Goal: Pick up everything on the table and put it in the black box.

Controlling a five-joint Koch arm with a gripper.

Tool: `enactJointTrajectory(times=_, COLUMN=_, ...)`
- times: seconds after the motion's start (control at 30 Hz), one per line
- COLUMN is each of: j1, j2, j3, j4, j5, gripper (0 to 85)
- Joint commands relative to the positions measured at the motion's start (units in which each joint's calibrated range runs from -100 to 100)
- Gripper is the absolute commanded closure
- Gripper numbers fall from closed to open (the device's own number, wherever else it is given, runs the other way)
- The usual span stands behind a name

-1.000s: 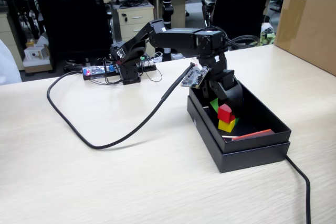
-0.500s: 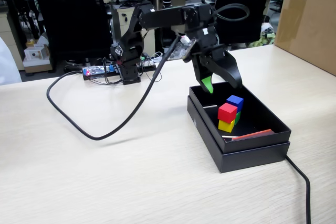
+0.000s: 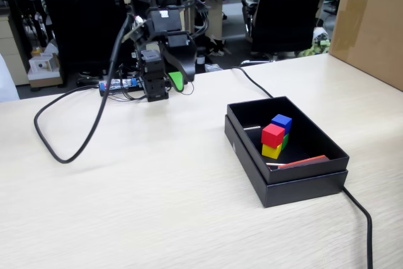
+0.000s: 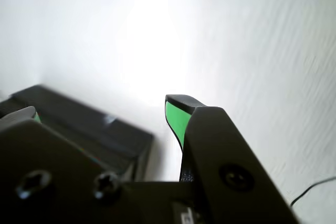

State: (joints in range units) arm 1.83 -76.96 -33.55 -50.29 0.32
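while the fixed view takes in the whole scene, the wrist view shows only a washed-out stretch of desk point(image 4: 262, 51), the green-lined fingers up close and a dark blurred block at lower left that i cannot identify. one wide pale wood-grain desk point(image 3: 157, 187) carries everything. one big brown cardboard box point(image 3: 371, 23) stands at the desk's far right edge in the fixed view, well apart from the arm, and does not appear in the wrist view. one black arm point(image 3: 157, 36) sits folded at the far side of the desk, its fingers point(image 3: 178, 82) pointing down near its own base, green lining visible. in the wrist view the fingers point(image 4: 102, 114) stand spread, with bare desk showing in the gap and nothing between them. one shallow black box point(image 3: 286, 177) rests on the desk at right in the fixed view, well apart from the arm. two black cables show there: a thick one point(image 3: 63, 124) looping across the desk at left, and a thinner one point(image 3: 359, 212) running behind the box and off the near edge. four small cubes lie bunched together inside the box, touching: one red point(image 3: 272, 135), one blue point(image 3: 282, 121) just behind it, one yellow point(image 3: 271, 151) under the red, and one green point(image 3: 285, 142) mostly hidden behind them. a thin reddish strip point(image 3: 302, 162) lies in the box along its near wall
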Motion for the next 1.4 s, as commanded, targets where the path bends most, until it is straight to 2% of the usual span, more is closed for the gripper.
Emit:
enactJointTrajectory(times=0.0, j1=-0.9, j2=-13.2, j3=-6.4, j4=10.9, j5=-0.2, gripper=37.1)
enactJointTrajectory(times=0.1, j1=-1.2, j2=-22.4, j3=-19.8, j4=15.5, j5=-0.3, gripper=35.9)
enactJointTrajectory(times=0.3, j1=-1.5, j2=-23.0, j3=-29.6, j4=19.0, j5=0.0, gripper=33.4)
enactJointTrajectory(times=0.47, j1=-1.6, j2=-23.0, j3=-39.8, j4=31.6, j5=-0.5, gripper=33.4)
enactJointTrajectory(times=0.67, j1=-1.8, j2=-23.0, j3=-56.8, j4=51.7, j5=-2.7, gripper=33.5)
enactJointTrajectory(times=0.77, j1=-2.1, j2=-23.0, j3=-61.3, j4=55.9, j5=-3.9, gripper=33.5)
enactJointTrajectory(times=1.0, j1=-1.9, j2=-23.0, j3=-64.2, j4=52.0, j5=-4.1, gripper=34.8)
enactJointTrajectory(times=1.37, j1=-1.8, j2=-23.0, j3=-63.9, j4=52.0, j5=-4.1, gripper=35.5)
